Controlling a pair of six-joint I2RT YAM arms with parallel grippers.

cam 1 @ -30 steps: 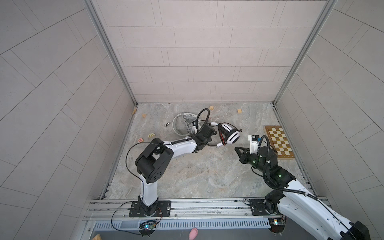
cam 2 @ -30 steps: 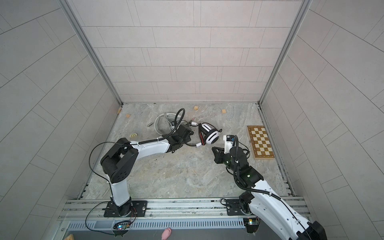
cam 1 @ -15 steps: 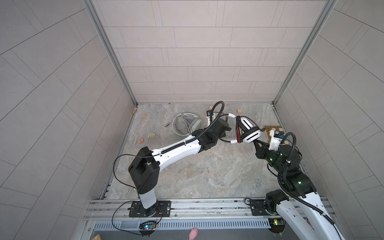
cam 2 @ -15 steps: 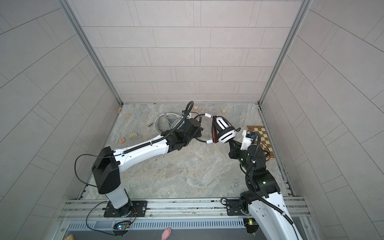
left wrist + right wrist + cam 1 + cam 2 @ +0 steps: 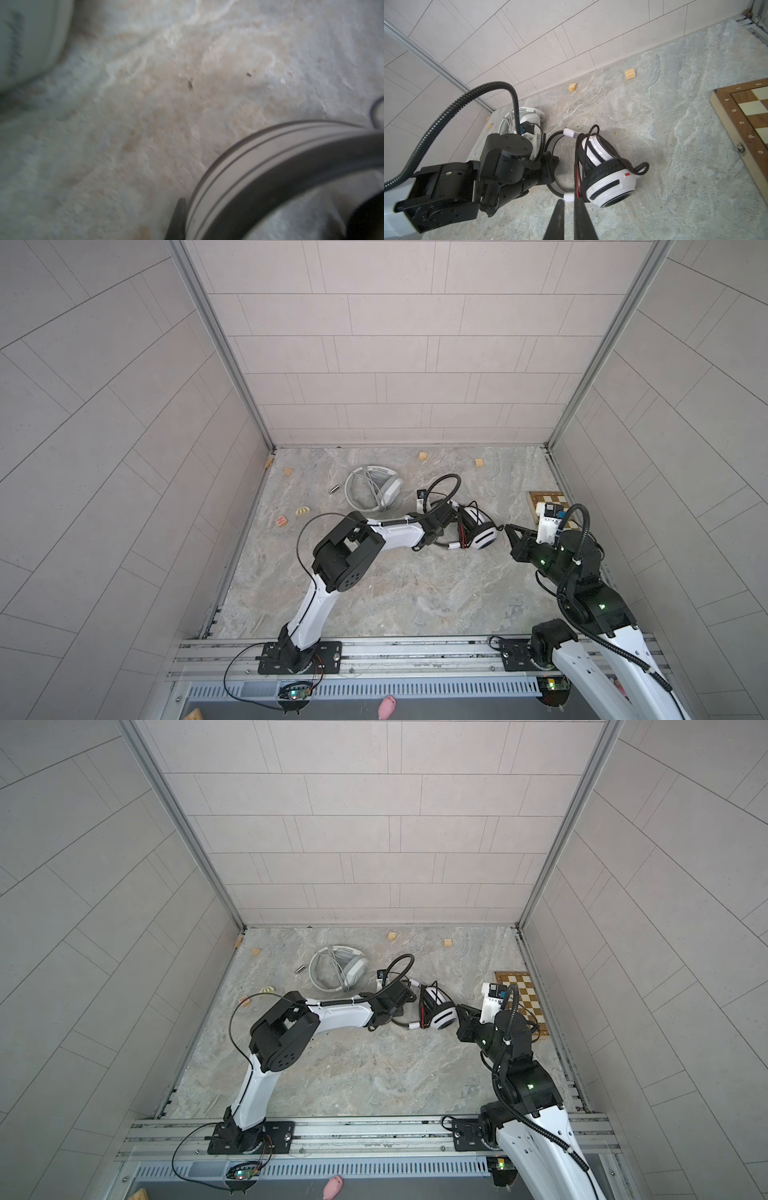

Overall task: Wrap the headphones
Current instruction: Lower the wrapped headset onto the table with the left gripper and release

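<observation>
At the tabletop's (image 5: 415, 597) middle, two headphones: black-and-white pair (image 5: 608, 182), headband (image 5: 239, 172) pinched by left gripper (image 5: 453, 524), nothing between right gripper's (image 5: 569, 200) jaws; white pair (image 5: 376, 493) nearer far edge. Along far edge, four wooden blocks (image 5: 422, 456); at right edge, one chessboard (image 5: 737, 116).

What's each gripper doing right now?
Left gripper: closed on the headband of the black-and-white headset.
Right gripper: fingers nearly closed, holding nothing.

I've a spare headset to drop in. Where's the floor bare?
Bare: the wide floor stretch between the rail and the black-and-white headphones; also the back patch between the wooden block and chessboard. Crowded: from the white headphones across to the right gripper.
</observation>
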